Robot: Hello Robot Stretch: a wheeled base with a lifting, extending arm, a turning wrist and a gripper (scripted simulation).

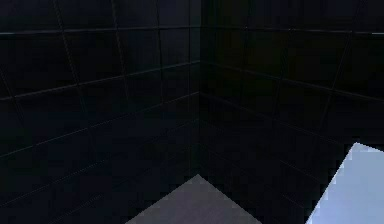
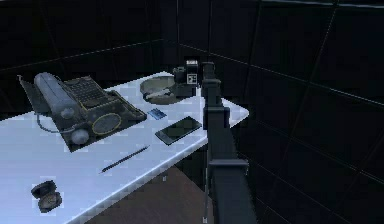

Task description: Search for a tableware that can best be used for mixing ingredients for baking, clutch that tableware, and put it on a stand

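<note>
nearby, at the closest edge of the bench point(image 2: 70, 168) in the arm side view, lies a small dark round thing point(image 2: 44, 193), and just past it a thin pen point(image 2: 125, 160). the arm point(image 2: 224, 160) rises as a dark bar over the bench's right end. further in lie a dark phone point(image 2: 178, 129), a small blue thing point(image 2: 158, 117) and a dark tray point(image 2: 100, 112) with a grey cylinder point(image 2: 55, 95) on it. farthest out, near the back corner, sits a round shallow dish point(image 2: 158, 90), which i take to be the mixing bowl the task wants.

the gripper point(image 2: 182, 78) is by the dish's right rim. whether it touches, how wide it stands and whether it has hold of anything, i cannot tell, since the dish lies on the bench right at it.

the dish looks stiff, fairly light and smooth, so likely slippery and perhaps chippable. the rim is the place to take it, one finger inside the wall and one outside.

the bench is pale, flat and smooth, so a nudged dish may slide. dark tiled walls point(image 2: 300, 80) stand close behind it. the forward view has a wall corner, a patch of grey floor point(image 1: 195, 200) and a pale corner point(image 1: 360, 185), probably this bench.
</note>
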